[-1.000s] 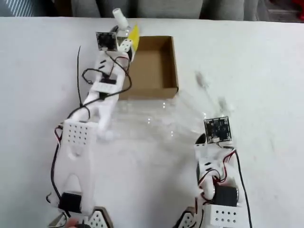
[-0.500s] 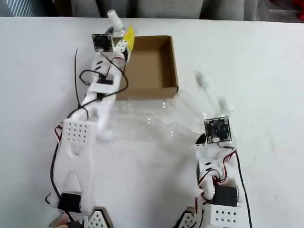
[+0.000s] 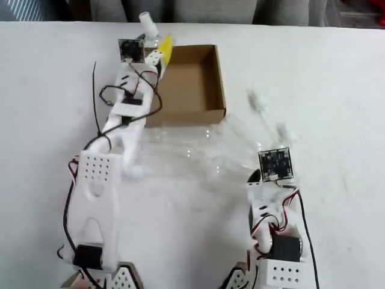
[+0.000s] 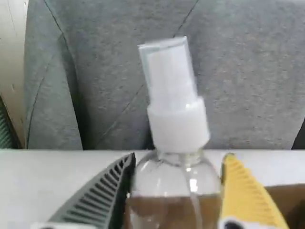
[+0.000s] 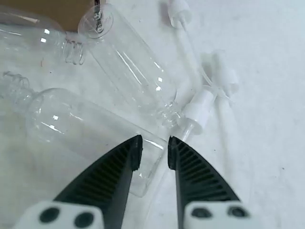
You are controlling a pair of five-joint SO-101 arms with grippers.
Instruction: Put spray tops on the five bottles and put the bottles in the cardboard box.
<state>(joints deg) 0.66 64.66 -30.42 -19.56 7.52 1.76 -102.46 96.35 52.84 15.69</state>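
**Capped bottle held at the box corner; right arm poised over the loose parts**

The left arm's fingers (image 4: 102, 198), one dark grey and one yellow, are closed on the shoulder of a clear round plastic bottle (image 4: 171, 186). A white spray top (image 4: 174, 119) is already seated on its neck. The grip sits below the cap, which leaves the top free and sets the bottle in line with the fingers. In the high view this bottle (image 3: 148, 24) is at the far left corner of the open brown cardboard box (image 3: 189, 84), its top leaning out past the rim. Judged from that, the step in hand is bringing a finished bottle to the box, and it is not yet lowered inside.

The right arm's fingers (image 5: 116, 174), both black, stand a narrow gap apart with nothing between them. They hang over a cluster of uncapped clear bottles (image 5: 128, 62) lying on their sides on the white surface (image 5: 267, 71). Loose white spray tops (image 5: 200, 112) lie just beside the bottle necks, their thin dip tubes trailing. That position probably suits picking up the next bottle or top. Smooth round bottles on a flat surface may roll when nudged, so a square grasp across the body seems the safer choice.
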